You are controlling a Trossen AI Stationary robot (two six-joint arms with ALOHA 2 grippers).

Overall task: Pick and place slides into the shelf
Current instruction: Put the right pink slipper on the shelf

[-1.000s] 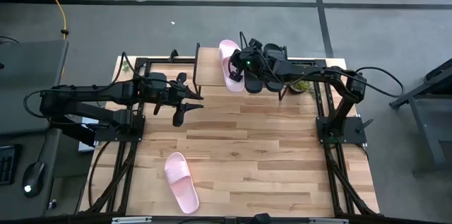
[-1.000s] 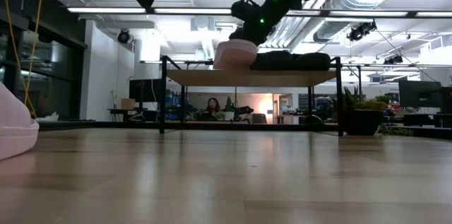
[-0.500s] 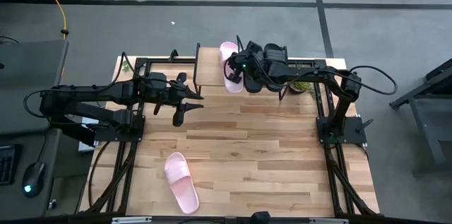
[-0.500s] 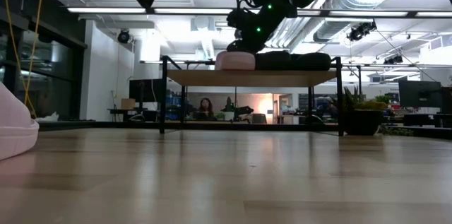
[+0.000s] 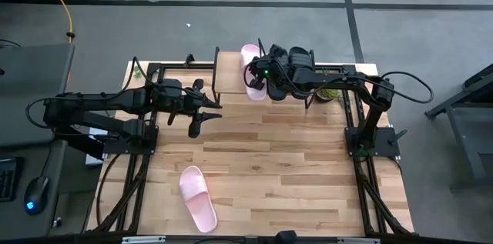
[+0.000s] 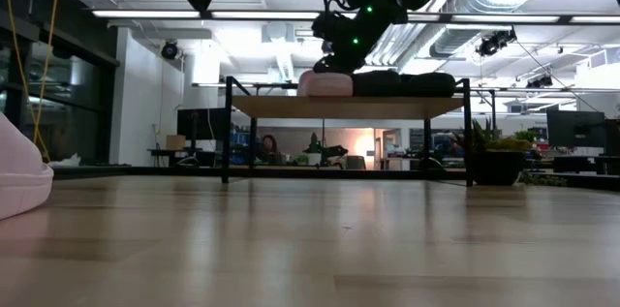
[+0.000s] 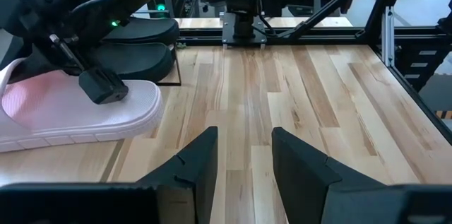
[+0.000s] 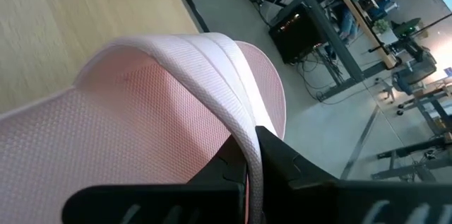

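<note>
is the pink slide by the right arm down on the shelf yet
Yes: the pink slide lies flat on the shelf beside the black slides, its strap pinched by the right end effector.

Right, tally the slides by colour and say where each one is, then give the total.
Pink slides: 2, one on the shelf in the right gripper; one on the table near the front.
Black slides: 2, both on the shelf beside the pink one: and.
Total: 4 slides.
</note>
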